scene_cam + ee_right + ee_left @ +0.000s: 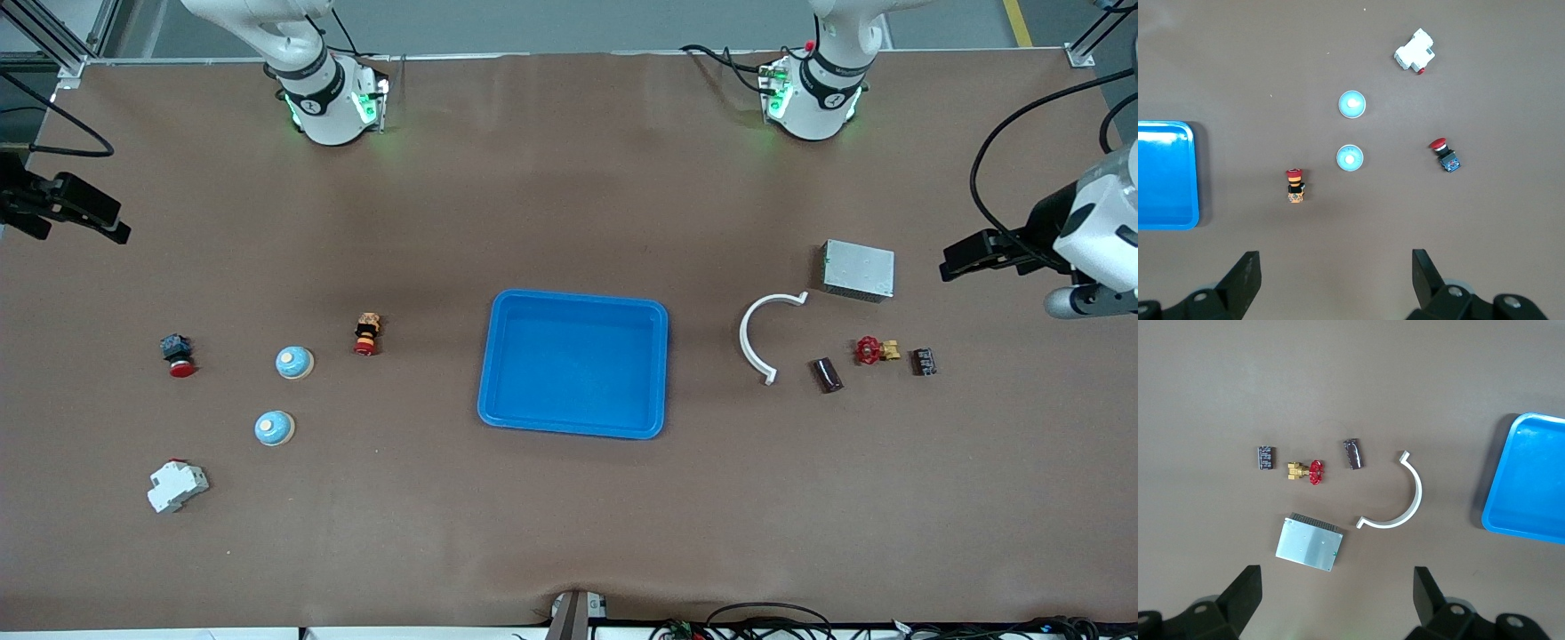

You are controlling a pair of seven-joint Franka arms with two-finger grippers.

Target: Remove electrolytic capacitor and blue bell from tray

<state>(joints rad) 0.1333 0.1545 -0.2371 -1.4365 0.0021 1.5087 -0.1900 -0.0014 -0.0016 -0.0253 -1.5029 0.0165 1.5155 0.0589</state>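
Observation:
Two dark capacitors [828,374] [925,361] lie toward the left arm's end of the table, with a red-handled valve [876,349] between them. In the left wrist view the capacitors [1352,453] [1266,457] show apart from my open, empty left gripper [1338,587]. That left gripper [958,260] hangs beside the metal box [858,269]. Two blue bells [294,362] [275,428] sit toward the right arm's end, and both bells [1349,158] [1352,105] show in the right wrist view. My right gripper [1336,267] is open and empty. The right gripper [102,218] hangs over that end's edge.
A blue tray [576,363] lies mid-table. A white curved clamp [763,331] lies between the tray and the capacitors. Near the bells are a red push button [180,355], a second red-capped switch [366,333] and a white breaker [177,485].

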